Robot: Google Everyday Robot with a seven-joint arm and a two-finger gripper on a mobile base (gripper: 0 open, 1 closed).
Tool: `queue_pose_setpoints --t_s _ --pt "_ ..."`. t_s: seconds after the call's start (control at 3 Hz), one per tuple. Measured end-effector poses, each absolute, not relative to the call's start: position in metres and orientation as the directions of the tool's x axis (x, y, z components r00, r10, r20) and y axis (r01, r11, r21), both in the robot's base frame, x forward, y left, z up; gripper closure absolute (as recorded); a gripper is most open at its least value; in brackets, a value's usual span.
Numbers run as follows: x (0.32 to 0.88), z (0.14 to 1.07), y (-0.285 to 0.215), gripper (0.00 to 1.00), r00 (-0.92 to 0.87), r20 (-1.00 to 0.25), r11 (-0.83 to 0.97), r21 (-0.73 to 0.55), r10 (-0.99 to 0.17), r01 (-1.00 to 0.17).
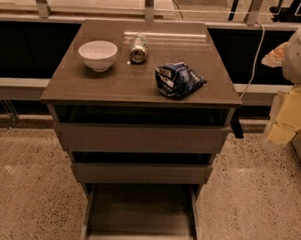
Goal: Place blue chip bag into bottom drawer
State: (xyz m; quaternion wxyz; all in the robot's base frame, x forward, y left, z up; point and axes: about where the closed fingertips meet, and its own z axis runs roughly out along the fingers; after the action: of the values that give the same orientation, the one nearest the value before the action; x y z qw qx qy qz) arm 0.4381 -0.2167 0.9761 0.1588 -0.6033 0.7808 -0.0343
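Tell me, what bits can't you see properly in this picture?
Camera view:
Pale yellow gripper, right of the cabinet: blurred, cut by the right edge.
Crumpled dark blue foil chip bag on top: white markings too small to read.
Small silver drink can: label too small.
Grey-brown open bottom drawer: front cut off by the bottom edge.
Two upper drawers: insides hidden in shadow.

text scan: nothing legible anywhere | bag point(178, 79): white marks on dark blue foil, can't read them | can point(138, 49): silver, on its side on cabinet point(117, 85) top, label unreadable | bowl point(98, 53): plain white | my gripper point(283, 120): far right edge of view, off the cabinet's right side, pale yellow, no readable marking
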Motion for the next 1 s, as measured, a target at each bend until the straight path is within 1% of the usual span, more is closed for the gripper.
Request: queue_pose_setpoints --t_s 0.33,0.67,1.0 --pt "0.438 0.976 -0.217 0.00 -0.222 -0.207 0.270 -0.245 -0.953 -0.931" --pt "0.460 0.978 -0.209 0.00 -0.138 -0.190 0.195 -0.325 -0.972 -0.925" --pt "0.538 0.987 -0.187 0.00 0.114 -0.135 -0.032 -0.500 -0.984 -0.865"
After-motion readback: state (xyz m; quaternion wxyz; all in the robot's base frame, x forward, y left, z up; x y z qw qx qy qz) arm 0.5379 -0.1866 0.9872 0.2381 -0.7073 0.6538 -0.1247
